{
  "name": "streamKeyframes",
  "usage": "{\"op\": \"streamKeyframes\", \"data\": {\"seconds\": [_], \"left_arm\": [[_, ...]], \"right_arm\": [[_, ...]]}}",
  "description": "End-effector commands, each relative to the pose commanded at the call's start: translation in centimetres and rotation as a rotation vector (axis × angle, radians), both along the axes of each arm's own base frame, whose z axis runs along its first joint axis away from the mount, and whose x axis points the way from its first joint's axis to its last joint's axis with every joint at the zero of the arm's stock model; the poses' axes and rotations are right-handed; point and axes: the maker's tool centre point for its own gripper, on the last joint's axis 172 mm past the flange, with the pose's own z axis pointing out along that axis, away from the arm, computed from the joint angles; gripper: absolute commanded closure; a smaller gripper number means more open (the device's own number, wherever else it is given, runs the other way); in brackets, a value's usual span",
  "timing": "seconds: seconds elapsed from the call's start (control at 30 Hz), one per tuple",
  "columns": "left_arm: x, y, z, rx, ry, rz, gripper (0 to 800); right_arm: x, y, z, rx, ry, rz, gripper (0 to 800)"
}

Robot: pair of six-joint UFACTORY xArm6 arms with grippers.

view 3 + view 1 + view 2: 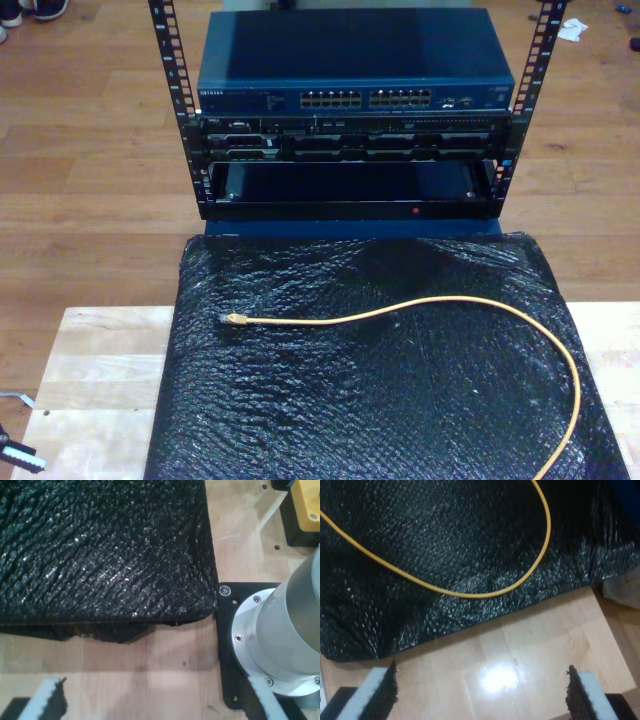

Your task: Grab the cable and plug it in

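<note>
The yellow-orange cable (480, 300) lies loose on a black bubble-wrap mat (380, 400), curving from the exterior view's bottom edge to its small plug (235, 319) near the mat's left side in that view. A loop of the cable (470, 594) shows ahead of my second gripper (480, 672), which is open over bare wood, short of the mat's edge, with nothing between its foam-padded fingers (377, 692). My first gripper (154, 682) is open too, empty, over wood beside a corner of the mat (100, 555).
A rack behind the mat holds a blue network switch (355, 98) with rows of ports facing the table. A silver arm base (285, 635) on a black plate stands close to my first gripper, with a yellow box (306, 505) beyond it. Wooden tabletop (520, 650) borders the mat.
</note>
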Motion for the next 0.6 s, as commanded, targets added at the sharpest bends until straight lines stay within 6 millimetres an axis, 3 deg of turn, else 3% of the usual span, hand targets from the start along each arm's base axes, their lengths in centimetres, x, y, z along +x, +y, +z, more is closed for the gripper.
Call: {"op": "streamKeyframes", "data": {"seconds": [0.17,0.6], "left_arm": [[1.2,-0.8,0.7,0.005,0.008,0.002,0],[2.6,-3.4,0.5,0.017,0.065,-0.029,0]], "right_arm": [[1.4,1.4,0.5,0.000,0.027,0.010,4],[6.8,8.2,2.9,-0.042,0.064,0.100,4]]}}
